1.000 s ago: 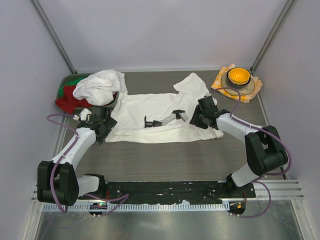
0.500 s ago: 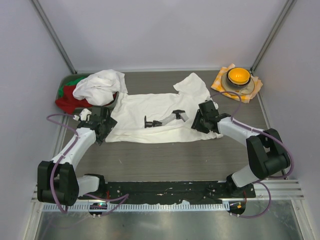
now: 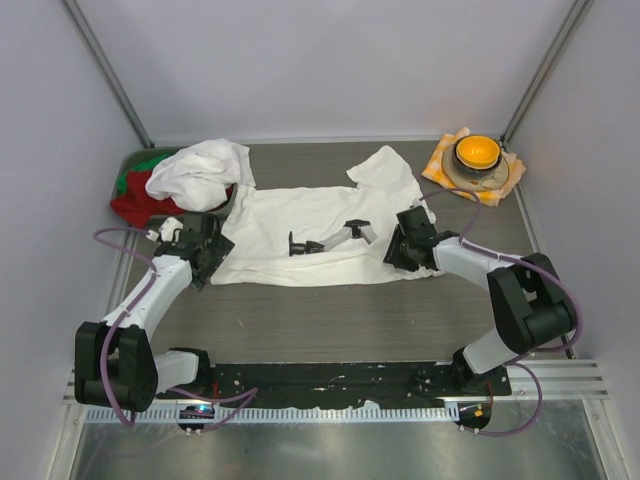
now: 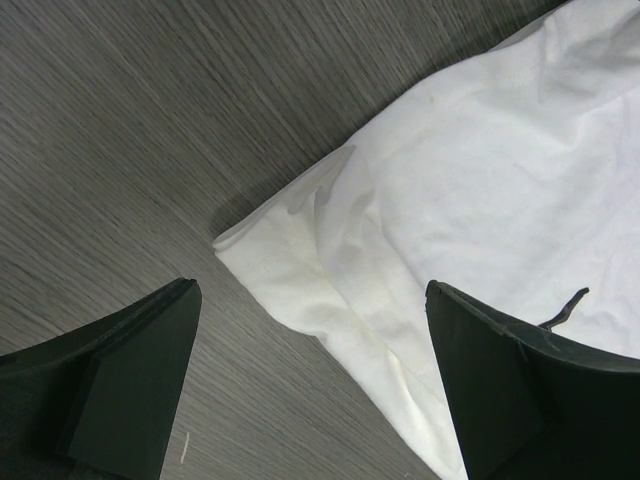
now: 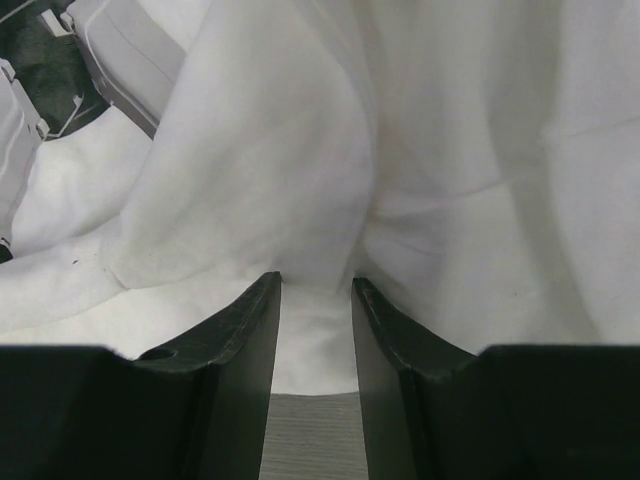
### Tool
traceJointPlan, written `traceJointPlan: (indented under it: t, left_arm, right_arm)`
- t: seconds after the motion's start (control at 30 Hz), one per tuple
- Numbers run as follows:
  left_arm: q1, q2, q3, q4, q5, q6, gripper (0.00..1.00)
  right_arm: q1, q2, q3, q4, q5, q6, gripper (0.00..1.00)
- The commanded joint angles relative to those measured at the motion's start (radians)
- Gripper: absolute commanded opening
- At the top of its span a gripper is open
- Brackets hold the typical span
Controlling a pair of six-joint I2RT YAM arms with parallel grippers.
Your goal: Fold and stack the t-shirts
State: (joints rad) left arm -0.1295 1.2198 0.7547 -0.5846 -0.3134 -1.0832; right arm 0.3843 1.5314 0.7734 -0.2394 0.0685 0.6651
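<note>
Grabbing step: I'm pinching the near hem of the spread soft white cotton t-shirt (image 3: 320,225) mid-table.
right gripper (image 5: 316,290): narrowed on a cloth fold.
left gripper (image 4: 310,385): released wide over the shirt's corner.
next: I clamp right, then fold.
far left: second crumpled white t-shirt (image 3: 198,172), unfolded.

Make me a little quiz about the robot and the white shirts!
1. True or false: the left gripper is open.
2. What sits under the orange bowl? A) checked cloth B) green garment C) bare table
3. What is the right gripper closing on?

Key: 1 true. 2 A, the checked cloth. 3 A fold at the edge of the spread t-shirt.
</note>
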Motion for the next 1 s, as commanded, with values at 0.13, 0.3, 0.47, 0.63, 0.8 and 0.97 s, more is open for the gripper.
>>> traceJointPlan:
  t: [0.13, 0.3, 0.47, 0.63, 0.8, 0.97]
  left_arm:
    - [-0.004, 0.006, -0.006, 0.006, -0.023, 0.016, 1.0]
    - [-0.002, 0.012, -0.003, 0.009, -0.024, 0.017, 1.0]
    - [-0.002, 0.018, -0.002, 0.014, -0.02, 0.019, 1.0]
    - [-0.002, 0.024, -0.008, 0.023, -0.013, 0.017, 1.0]
    - [-0.002, 0.018, -0.012, 0.023, -0.018, 0.02, 1.0]
    - [-0.002, 0.017, -0.009, 0.017, -0.024, 0.022, 1.0]
  right_arm:
    - [0.007, 0.03, 0.006, 0.057, 0.01, 0.014, 0.26]
    - [0.007, 0.024, 0.029, 0.034, 0.016, 0.004, 0.21]
    - [0.01, -0.002, 0.059, -0.012, 0.046, -0.021, 0.24]
    - [0.013, -0.013, 0.075, -0.035, 0.089, -0.039, 0.26]
    - [0.013, 0.013, 0.072, -0.017, 0.088, -0.038, 0.23]
    - [0.013, 0.03, 0.078, -0.008, 0.09, -0.038, 0.13]
